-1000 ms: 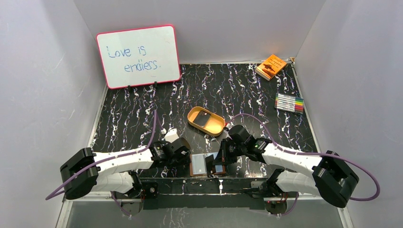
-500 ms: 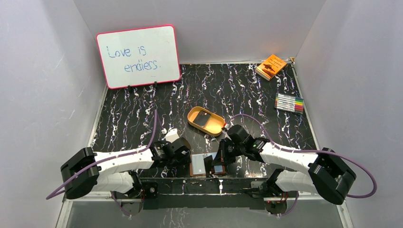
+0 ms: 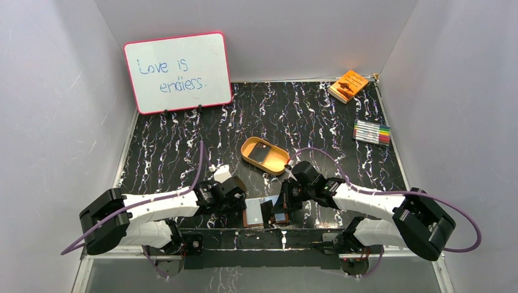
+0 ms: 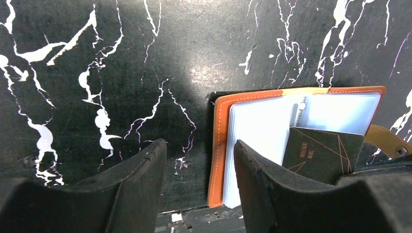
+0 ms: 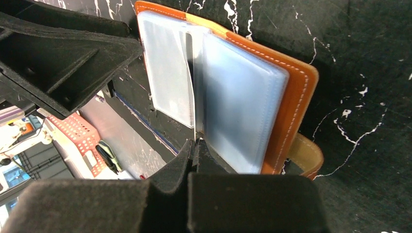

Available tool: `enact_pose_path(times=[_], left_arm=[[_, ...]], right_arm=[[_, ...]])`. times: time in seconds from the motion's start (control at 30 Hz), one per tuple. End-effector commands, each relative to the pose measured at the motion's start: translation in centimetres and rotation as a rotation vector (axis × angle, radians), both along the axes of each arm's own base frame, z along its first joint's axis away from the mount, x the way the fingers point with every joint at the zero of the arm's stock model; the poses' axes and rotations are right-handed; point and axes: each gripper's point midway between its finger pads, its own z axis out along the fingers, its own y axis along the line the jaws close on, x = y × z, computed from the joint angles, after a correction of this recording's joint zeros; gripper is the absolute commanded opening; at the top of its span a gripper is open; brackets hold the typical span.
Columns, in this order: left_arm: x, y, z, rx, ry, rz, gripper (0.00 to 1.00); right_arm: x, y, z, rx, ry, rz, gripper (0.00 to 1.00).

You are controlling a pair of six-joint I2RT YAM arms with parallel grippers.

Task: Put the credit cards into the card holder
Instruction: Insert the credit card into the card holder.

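The card holder point(image 3: 255, 213) lies open at the table's front edge, reddish-brown with clear sleeves point(image 4: 221, 145) point(image 5: 291, 97). My right gripper point(image 3: 282, 206) point(image 5: 195, 143) is shut on the black card point(image 4: 320, 153), which stands on edge between two sleeves of the holder. My left gripper point(image 3: 237, 202) point(image 4: 199, 145) is open and empty, with one finger point(image 4: 257, 184) over the holder's left page and the other on the table side. I cannot tell a pale card apart from the pale sleeves.
A tan oval tray point(image 3: 273, 162) with a dark rectangle in it sits just behind the grippers. An orange booklet point(image 3: 348, 85) and a pack of markers point(image 3: 372, 132) lie at the back right. A whiteboard point(image 3: 177, 72) stands at the back left.
My right gripper has moved a little to the left with the card, further over the open holder. The left arm has barely moved.
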Motion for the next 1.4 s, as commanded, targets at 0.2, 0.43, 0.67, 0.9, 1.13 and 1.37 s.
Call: enact_pose_path(times=[0.2, 0.43, 0.67, 0.9, 1.13, 1.37], left_arm=[[-1.3, 1.9, -2.6, 0.099, 0.069, -0.013, 0.42], [-1.5, 2.1, -2.9, 0.109, 0.069, -0.020, 0.33], [-1.6, 2.2, -3.2, 0.120, 0.075, -0.030, 0.27], [-1.6, 2.3, -3.1, 0.122, 0.077, -0.031, 0.25], [-1.6, 2.3, -3.0, 0.119, 0.073, -0.032, 0.25], [-1.4, 2.3, -2.6, 0.121, 0.065, -0.031, 0.25]], right_arm=[[1.1, 0.8, -0.6, 0.021, -0.016, -0.027, 0.00], [1.5, 1.3, -0.6, 0.025, -0.025, -0.027, 0.00], [2.4, 1.4, -0.4, 0.024, -0.053, -0.062, 0.00], [2.7, 1.5, -0.7, 0.015, -0.043, -0.071, 0.00], [2.7, 1.6, -1.1, 0.013, -0.025, -0.079, 0.00], [2.8, 1.9, -1.3, 0.012, -0.009, -0.082, 0.00]])
